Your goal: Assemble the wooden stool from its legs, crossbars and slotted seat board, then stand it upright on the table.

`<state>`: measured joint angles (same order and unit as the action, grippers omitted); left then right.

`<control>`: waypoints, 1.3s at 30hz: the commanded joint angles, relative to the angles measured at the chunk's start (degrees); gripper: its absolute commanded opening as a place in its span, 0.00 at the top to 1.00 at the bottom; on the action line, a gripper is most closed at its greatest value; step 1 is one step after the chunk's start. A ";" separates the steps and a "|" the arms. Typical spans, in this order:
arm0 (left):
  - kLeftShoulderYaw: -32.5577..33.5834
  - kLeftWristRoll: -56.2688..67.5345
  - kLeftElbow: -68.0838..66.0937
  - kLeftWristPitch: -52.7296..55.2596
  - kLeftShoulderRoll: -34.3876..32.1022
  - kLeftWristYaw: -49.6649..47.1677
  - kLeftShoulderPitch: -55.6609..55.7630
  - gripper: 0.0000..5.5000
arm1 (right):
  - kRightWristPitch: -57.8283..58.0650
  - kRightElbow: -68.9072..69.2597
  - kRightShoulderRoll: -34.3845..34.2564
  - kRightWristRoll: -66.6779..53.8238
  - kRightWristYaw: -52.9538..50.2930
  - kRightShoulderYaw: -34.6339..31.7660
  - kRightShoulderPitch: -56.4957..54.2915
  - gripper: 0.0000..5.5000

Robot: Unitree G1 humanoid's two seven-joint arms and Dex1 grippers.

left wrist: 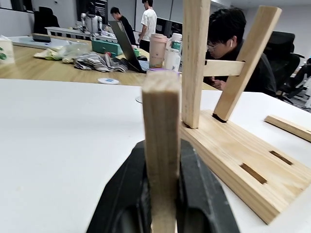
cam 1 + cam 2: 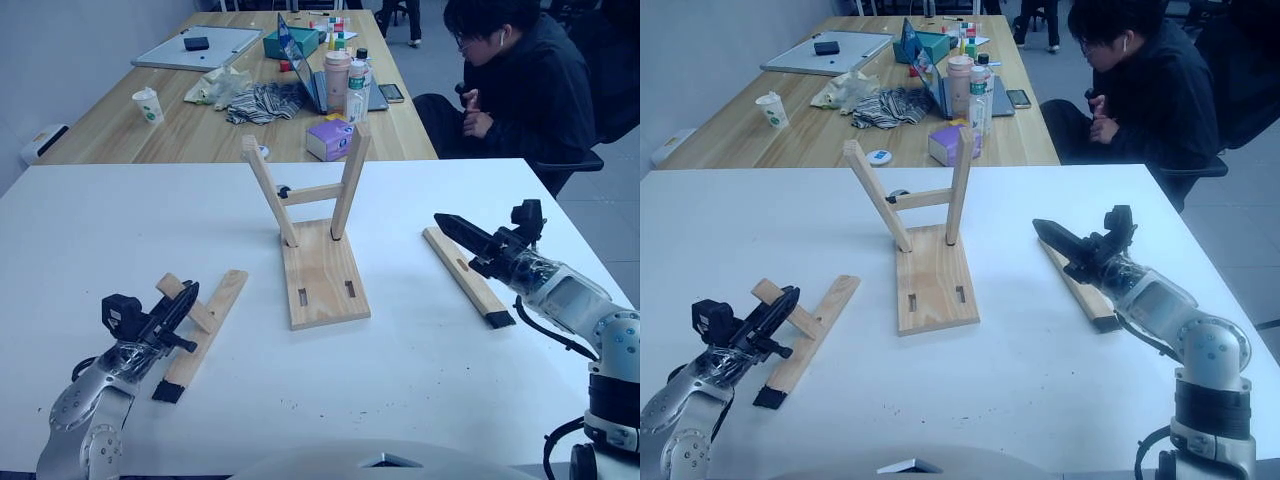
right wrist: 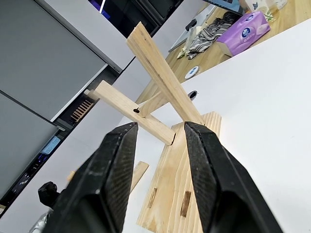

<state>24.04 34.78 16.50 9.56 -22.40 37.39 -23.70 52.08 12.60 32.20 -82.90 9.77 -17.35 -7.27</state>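
The slotted seat board [image 2: 322, 272] lies flat mid-table. Two legs [image 2: 350, 180] stand up from its far end, joined by a crossbar [image 2: 312, 193]; two slots [image 2: 350, 289] near its front end are bare. At the front left, my left gripper [image 2: 183, 300] is shut on a short crossbar [image 1: 161, 141], held just above the table. A loose leg [image 2: 210, 325] lies flat beside it. On the right, my right gripper [image 2: 448, 224] is open with nothing between its fingers [image 3: 119, 165], hovering over another loose leg [image 2: 470, 280] that lies on the table.
The white table [image 2: 120, 230] has free room around the seat board. Behind it is a wooden table [image 2: 180, 130] with a paper cup [image 2: 148, 105], a laptop, bottles and a purple tissue box [image 2: 330, 139]. A person sits at the back right.
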 commanded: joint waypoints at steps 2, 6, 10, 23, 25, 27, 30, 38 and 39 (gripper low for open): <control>4.17 2.49 1.52 -0.09 -1.06 -0.81 0.86 0.93 | 1.37 -1.11 0.75 1.52 0.80 0.00 -1.55 0.68; 5.11 3.22 2.31 1.12 -1.84 -1.32 1.10 0.93 | 1.60 -1.60 0.34 2.44 1.39 0.01 -2.10 0.68; 4.39 3.35 2.72 1.41 -1.20 -1.17 0.48 0.93 | 2.04 -2.09 0.32 3.11 1.97 -0.08 -2.58 0.68; -0.14 -0.69 8.45 -3.16 4.93 -3.64 -5.54 0.93 | 5.95 -5.79 0.91 6.10 5.29 0.32 -7.35 0.68; 0.38 -0.01 9.39 -3.43 4.85 -3.82 -5.67 0.93 | 6.28 -5.95 0.77 6.45 5.54 0.31 -7.57 0.68; 0.36 0.11 11.22 -3.27 4.69 -4.37 -6.12 0.93 | 6.57 -6.14 0.57 6.89 5.80 0.19 -7.85 0.68; 0.18 -0.74 12.46 -3.76 4.50 -4.81 -6.38 0.93 | 6.91 -6.36 0.23 7.41 6.06 0.05 -8.21 0.68; -8.66 -11.43 3.59 -4.32 4.81 -10.32 9.11 0.93 | 7.73 -7.24 -0.25 8.69 6.98 0.21 -9.52 0.68; -10.02 -12.97 2.11 -4.06 4.82 -11.28 11.91 0.93 | 7.87 -7.14 -0.39 8.80 7.02 0.19 -9.50 0.68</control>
<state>17.59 25.78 22.98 4.75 -17.39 28.43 -19.62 59.01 5.55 32.07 -74.55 16.44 -17.29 -15.91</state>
